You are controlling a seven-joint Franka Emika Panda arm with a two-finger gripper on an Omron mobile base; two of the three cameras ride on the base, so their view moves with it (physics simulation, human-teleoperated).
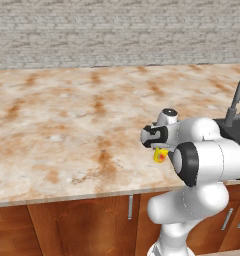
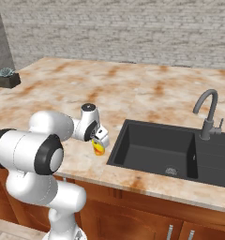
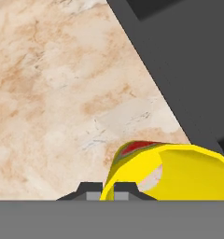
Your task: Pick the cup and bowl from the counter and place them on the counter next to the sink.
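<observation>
My gripper [image 2: 99,140] sat low over the counter [image 2: 133,89], just left of the sink [image 2: 154,147] in the right base view, with the cup [image 2: 99,148] under it near the counter's front edge. The faucet [image 2: 207,115] stood behind the basin at right. A small potted plant [image 2: 8,77] rested at the frame's far left

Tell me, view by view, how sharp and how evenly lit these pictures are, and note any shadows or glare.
Left base view: flat, even light, soft rendering, no glare on the counter. Right base view: equally even; the sink basin reads dark, and the faucet shows no highlight. Hand view: the yellow cup is close, cut off by the frame, its inside shaded; the marble looks slightly blurred.
</observation>
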